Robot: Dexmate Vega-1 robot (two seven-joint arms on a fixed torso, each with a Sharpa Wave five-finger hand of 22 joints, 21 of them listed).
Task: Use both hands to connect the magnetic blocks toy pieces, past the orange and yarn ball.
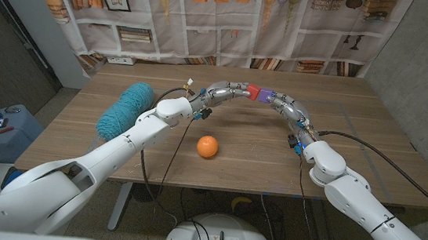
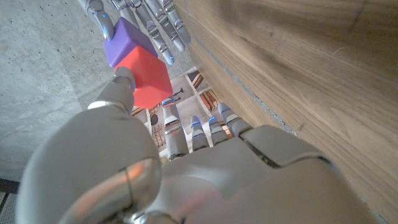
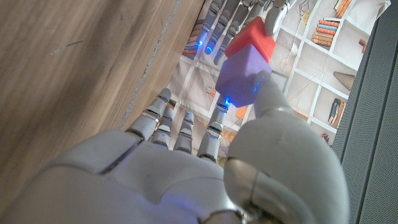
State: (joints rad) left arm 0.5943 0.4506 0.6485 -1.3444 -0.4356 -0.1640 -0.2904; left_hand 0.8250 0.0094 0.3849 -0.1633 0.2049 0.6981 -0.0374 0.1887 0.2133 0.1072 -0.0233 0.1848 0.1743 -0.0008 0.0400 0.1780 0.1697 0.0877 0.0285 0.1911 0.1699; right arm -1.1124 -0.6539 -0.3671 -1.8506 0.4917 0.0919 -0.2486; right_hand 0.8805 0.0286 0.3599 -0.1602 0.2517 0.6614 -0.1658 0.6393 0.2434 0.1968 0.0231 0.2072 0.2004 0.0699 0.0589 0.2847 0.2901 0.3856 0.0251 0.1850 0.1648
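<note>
The red block (image 1: 243,89) and the purple block (image 1: 253,91) sit face to face, joined, held in the air above the far middle of the bench (image 1: 368,151). In the head view the pair's long axis runs across the bench, red end toward the robot's left, purple end toward its right.

The left hand (image 1: 224,92) reaches in from the left and its fingers (image 2: 177,134) clamp the red block, thumb on one face. The right hand (image 1: 282,104) comes from the right and its fingers (image 3: 186,127) clamp the purple block, thumb pressed to its side. Both arms arch up from the near corners and meet at the blocks, wrists raised off the wood.

Nearer the robot, the orange (image 1: 207,146) lies on the bench, below and just left of the blocks. The teal yarn ball (image 1: 125,110) lies near the left edge, well apart from the orange. The bench is wooden; behind it hangs a backdrop printed with bookshelves (image 1: 232,15), and grey walls stand at both sides.
</note>
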